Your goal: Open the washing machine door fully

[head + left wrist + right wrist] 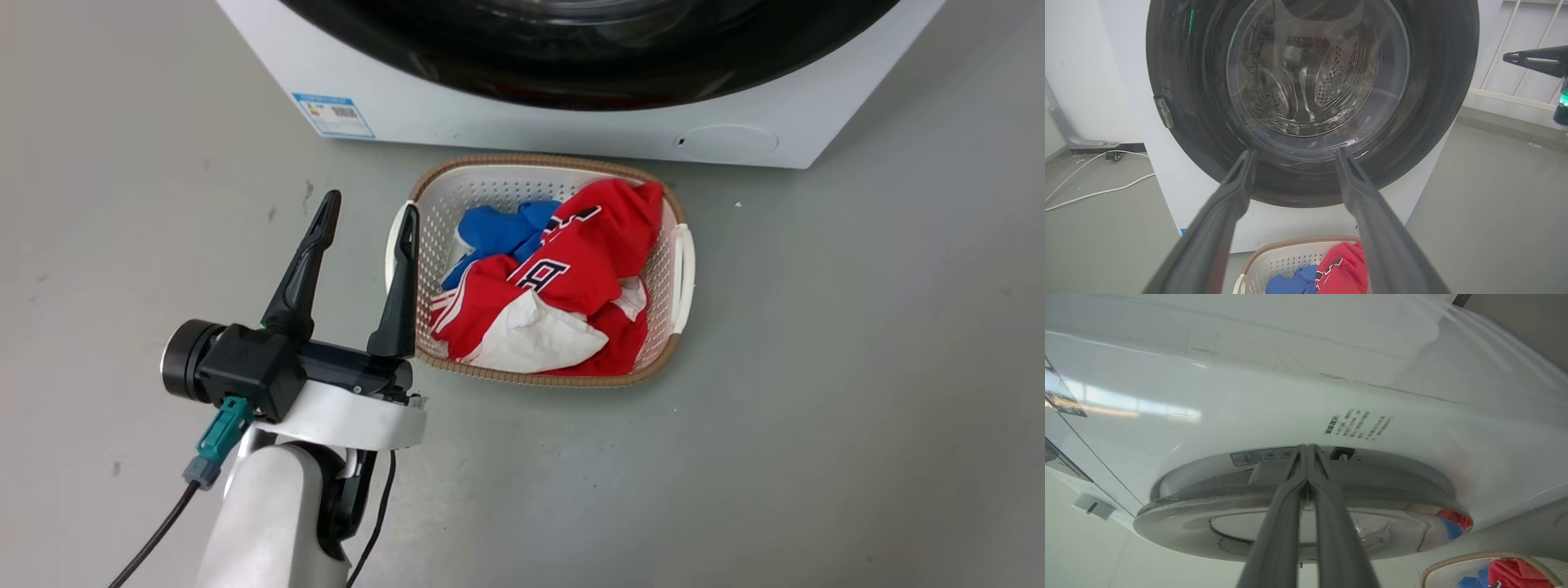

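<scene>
The washing machine (506, 122) is a white box, and the washing machine door (588, 82) is a glossy black round disc across its front. The door (1188, 122) stands slightly ajar, with the steel drum showing through its clear bowl. My left gripper (371, 204) hangs open and empty above the floor, well short of the door (1295, 152). My right gripper (1306, 447) is shut on nothing. Its tips point at the side rim of the door (1290, 539), by a small black slot. Whether they touch it is unclear.
A white laundry basket (678, 269) holding red, blue and white clothes sits on the grey floor just in front of the machine, right of my left gripper. White cables (1098, 192) lie on the floor left of the machine. A white railing (1506, 98) stands at the right.
</scene>
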{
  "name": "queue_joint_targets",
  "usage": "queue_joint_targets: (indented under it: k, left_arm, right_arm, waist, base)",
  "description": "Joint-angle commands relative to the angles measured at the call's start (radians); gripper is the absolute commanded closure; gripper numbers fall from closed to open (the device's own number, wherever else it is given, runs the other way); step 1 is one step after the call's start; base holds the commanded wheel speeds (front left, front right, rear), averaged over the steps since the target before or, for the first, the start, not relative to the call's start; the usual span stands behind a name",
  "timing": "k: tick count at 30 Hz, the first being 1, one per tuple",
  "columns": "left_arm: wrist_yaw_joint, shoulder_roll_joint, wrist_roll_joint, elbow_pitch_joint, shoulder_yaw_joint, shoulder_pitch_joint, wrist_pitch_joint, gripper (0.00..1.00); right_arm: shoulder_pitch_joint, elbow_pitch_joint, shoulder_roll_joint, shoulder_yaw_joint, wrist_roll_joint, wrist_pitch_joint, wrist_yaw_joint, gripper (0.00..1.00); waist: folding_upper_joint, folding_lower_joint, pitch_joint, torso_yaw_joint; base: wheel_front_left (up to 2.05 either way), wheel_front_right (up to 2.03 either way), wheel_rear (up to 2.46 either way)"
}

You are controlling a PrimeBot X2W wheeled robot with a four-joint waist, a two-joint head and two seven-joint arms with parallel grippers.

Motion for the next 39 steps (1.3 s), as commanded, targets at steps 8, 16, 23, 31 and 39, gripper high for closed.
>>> queue_joint_targets:
  k: [8,16,23,31,39]
  left_arm:
    - [-0.004,-0.007,0.004,-0.013,-0.011,-0.033,-0.003,0.0]
    - [-0.006,-0.01,0.006,-0.024,-0.01,-0.042,-0.003,0.0]
    - [-0.008,-0.012,0.008,-0.03,-0.005,-0.051,-0.003,0.0]
    - [-0.004,-0.013,0.013,-0.012,-0.006,-0.024,-0.003,0.0]
    - [-0.005,-0.014,0.011,0.017,-0.009,0.017,-0.003,0.0]
  right_arm:
    - [-0.218,0.135,0.007,0.104,-0.117,0.081,0.0,1.0]
    - [-0.328,0.212,0.042,0.162,-0.192,0.145,0.001,1.0]
    - [-0.356,0.236,0.064,0.189,-0.221,0.207,0.001,1.0]
    - [-0.264,0.193,0.059,0.205,-0.227,0.299,0.0,1.0]
    - [-0.108,0.092,0.058,0.201,-0.2,0.393,0.0,1.0]
  waist:
    - [0.0,-0.0002,0.051,0.03]
    - [0.0,-0.0002,0.082,0.036]
    - [0.0,-0.0002,0.1,0.032]
    - [0.0,-0.0002,0.052,0.025]
    - [0.0,-0.0002,-0.032,0.021]
  base:
    - [0.0,0.0,0.0]
    - [0.0,0.0,0.0]
    - [0.0,0.0,0.0]
    - [0.0,0.0,0.0]
    - [0.0,0.0,0.0]
